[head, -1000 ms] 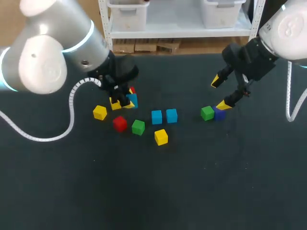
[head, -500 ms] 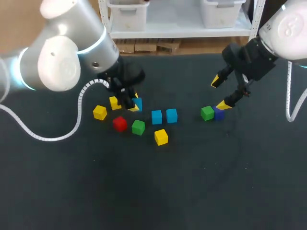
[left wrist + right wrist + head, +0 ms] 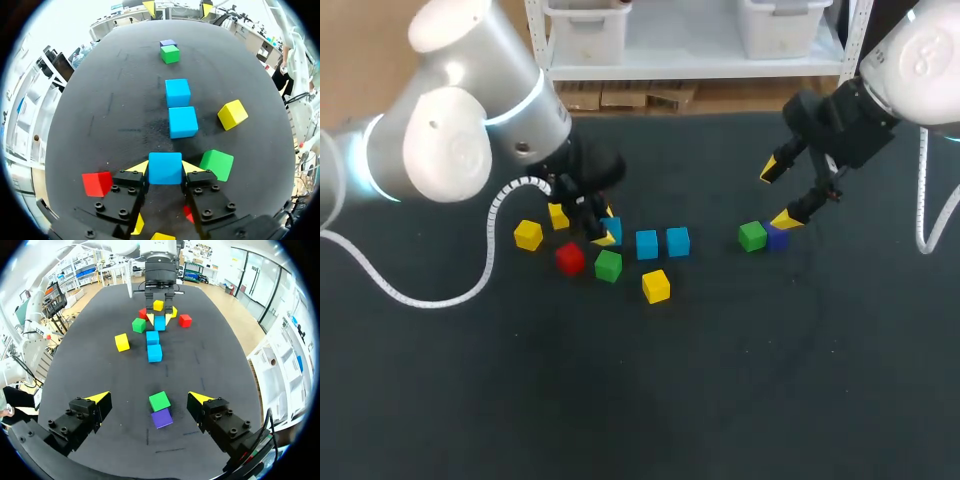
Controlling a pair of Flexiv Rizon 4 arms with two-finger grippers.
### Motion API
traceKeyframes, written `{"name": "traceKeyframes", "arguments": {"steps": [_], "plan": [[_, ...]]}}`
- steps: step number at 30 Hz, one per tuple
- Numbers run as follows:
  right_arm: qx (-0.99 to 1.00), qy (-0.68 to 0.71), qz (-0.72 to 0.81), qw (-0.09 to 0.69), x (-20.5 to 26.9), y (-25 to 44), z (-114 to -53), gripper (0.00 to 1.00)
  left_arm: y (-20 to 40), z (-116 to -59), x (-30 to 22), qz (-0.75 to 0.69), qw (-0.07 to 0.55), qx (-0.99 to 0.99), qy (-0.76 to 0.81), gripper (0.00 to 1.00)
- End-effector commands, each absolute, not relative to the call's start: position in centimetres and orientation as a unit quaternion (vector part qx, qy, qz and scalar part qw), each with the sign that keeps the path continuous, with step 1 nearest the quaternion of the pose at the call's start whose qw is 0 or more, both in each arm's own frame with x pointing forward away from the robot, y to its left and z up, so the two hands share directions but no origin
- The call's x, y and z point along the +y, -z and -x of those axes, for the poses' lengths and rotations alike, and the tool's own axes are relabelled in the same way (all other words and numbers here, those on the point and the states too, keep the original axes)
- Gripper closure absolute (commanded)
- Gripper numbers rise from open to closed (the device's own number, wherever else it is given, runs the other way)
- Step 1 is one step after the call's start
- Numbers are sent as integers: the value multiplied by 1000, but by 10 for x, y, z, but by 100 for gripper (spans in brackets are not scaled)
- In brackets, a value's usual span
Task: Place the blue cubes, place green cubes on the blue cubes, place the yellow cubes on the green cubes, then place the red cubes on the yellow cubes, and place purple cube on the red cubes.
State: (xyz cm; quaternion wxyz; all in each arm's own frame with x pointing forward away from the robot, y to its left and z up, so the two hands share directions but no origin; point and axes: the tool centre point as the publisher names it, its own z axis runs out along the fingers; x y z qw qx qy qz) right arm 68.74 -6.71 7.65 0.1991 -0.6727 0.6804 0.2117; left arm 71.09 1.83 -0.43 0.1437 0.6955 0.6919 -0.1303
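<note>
Left end effector clamps a blue cube; right end effector stands wide apart.

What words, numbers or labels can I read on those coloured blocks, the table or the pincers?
No readable text on any of them. The blue cube held in the left pincer has plain faces, like every other cube. The right pincer and the dark table carry no print either.
</note>
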Motion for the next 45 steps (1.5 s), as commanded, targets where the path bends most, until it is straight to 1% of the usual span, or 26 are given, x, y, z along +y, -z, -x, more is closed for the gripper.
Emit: {"name": "traceKeyframes", "arguments": {"steps": [1,18,45], "plan": [[680,-213,673,200,-67,-76,-688,0,8,-703,18,-693,151,693,131,100],[680,-213,673,200,-67,-76,-688,0,8,-677,23,-686,147,700,134,100],[680,-213,673,200,-67,-76,-688,0,7,-687,11,-687,150,698,136,100]]}}
